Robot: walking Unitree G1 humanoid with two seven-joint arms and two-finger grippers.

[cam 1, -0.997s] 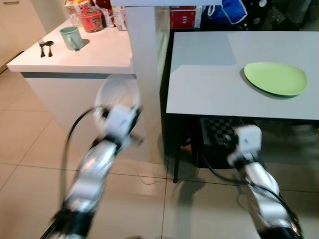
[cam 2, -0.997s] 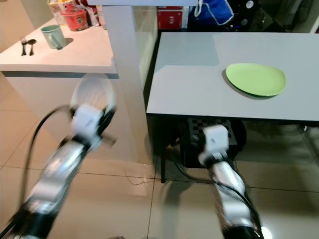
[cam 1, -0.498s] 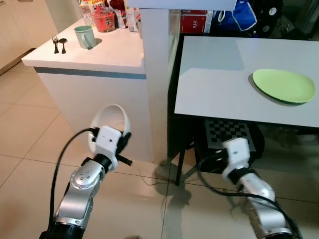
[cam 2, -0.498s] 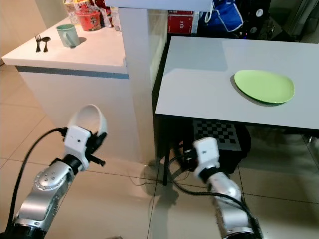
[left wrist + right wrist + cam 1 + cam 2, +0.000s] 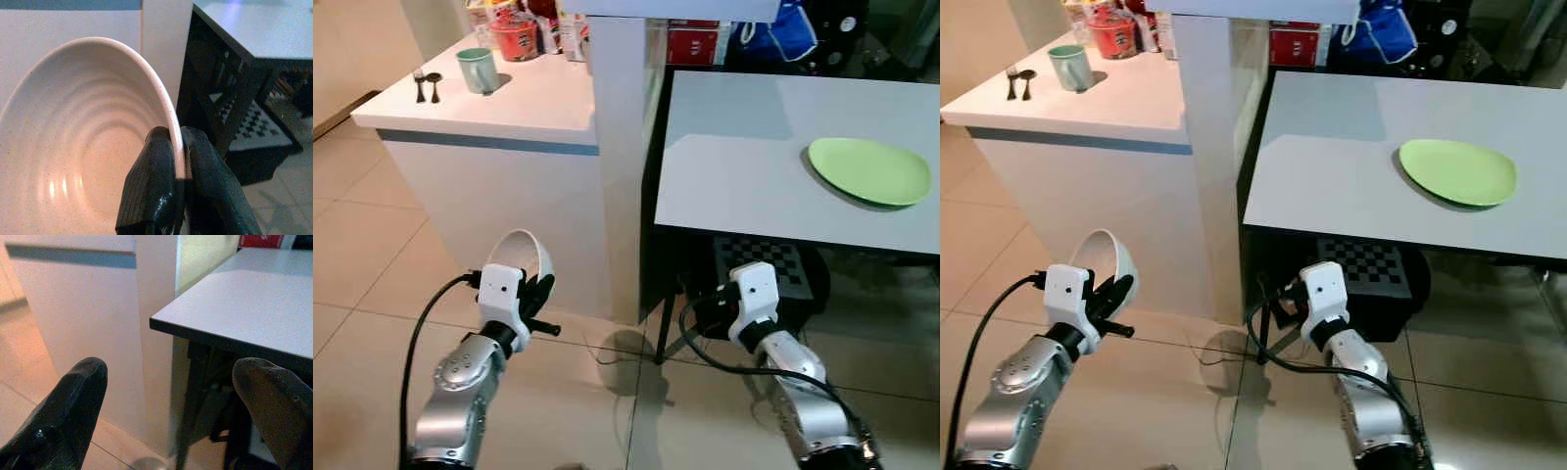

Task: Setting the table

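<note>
The left tool [image 5: 177,147] is clamped on the rim of a white ribbed bowl [image 5: 524,257], one finger inside the rim and one outside, as the left wrist view shows. The bowl is carried low in front of the robot, tilted on edge, over the tiled floor [image 5: 352,255] and beside the white counter [image 5: 509,98], below the level of the grey desk [image 5: 744,166]. The right tool [image 5: 171,401] is spread wide and holds nothing; it hangs low, near the desk's front edge and below the top. A green plate [image 5: 869,171] lies on the right part of the desk, well apart from the bowl. On the counter stand a teal mug [image 5: 475,70], a fork and spoon [image 5: 427,86] and a red noodle cup [image 5: 514,37]. Risk, in my judgement: the hold is a thin pinch on a smooth rim with the bowl's weight hanging to one side, so a jolt in walking could turn or slip it, and a drop onto tile would likely break it. The bowl must also be lifted clear of the desk edge; a low approach could strike the rim against it. Compared with one second ago, the left arm is sharp rather than blurred, the bowl sits lower in view, and the right tool lies nearer the desk's leg.
</note>
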